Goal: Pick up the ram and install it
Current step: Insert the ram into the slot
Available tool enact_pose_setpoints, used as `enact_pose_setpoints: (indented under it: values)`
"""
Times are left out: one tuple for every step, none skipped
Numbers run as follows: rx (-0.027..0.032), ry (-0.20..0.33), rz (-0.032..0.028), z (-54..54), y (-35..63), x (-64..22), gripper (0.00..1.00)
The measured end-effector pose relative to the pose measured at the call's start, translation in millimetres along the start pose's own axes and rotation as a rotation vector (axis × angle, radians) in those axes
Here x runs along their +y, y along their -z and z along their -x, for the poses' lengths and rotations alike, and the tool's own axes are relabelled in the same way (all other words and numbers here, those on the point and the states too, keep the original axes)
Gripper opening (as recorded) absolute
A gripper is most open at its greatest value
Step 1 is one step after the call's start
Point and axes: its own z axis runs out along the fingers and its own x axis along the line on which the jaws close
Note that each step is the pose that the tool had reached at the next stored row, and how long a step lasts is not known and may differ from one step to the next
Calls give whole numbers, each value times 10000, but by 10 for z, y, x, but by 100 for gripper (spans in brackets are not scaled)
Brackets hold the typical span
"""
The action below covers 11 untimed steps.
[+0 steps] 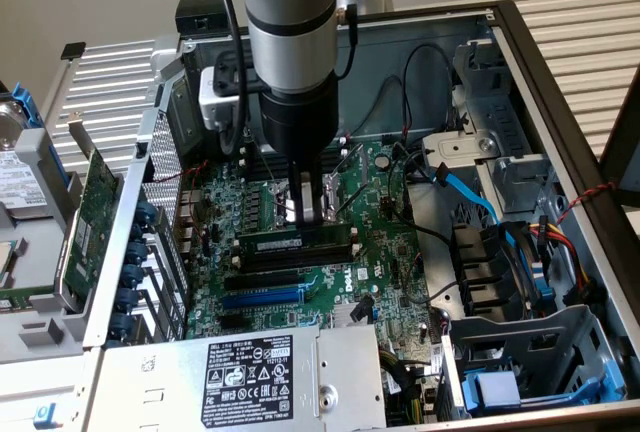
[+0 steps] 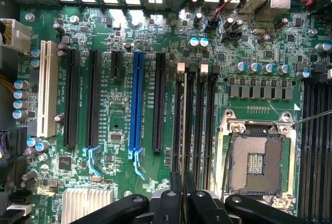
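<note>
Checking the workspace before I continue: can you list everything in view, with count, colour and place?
long thin green ram stick: one, green with black chips, in a black memory slot under the pincer
flat green motherboard: one, green, inside the open case
long blue plastic expansion slot: one, blue, between black slots
square silver metal processor socket: one, silver, beside the memory slots
wide green expansion card: one, green, exterior view's left, beside the case
grey metal power-supply box: one, grey, next to the motherboard
black pincer: one, black, shut on the ram stick
</note>
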Motion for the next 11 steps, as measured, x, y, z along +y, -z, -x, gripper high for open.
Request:
enact_pose_setpoints:
  values:
    - [1,1,1,-1,0,1,13]
    - [0,2,0,-4,-1,1,13]
    - [0,1,0,-5,-1,1,13]
    - [1,0,1,-5,-1,1,13]
    - [1,1,1,-6,-1,1,13]
    - [1,1,1,-8,-1,1,13]
    - [2,1,2,-9,-1,1,13]
    - [1,0,2,-9,-1,1,13]
    - [1,-2,1,-9,-1,1,13]
    - [2,-7,1,-9,-1,1,13]
    - [1,-16,1,-9,-1,1,13]
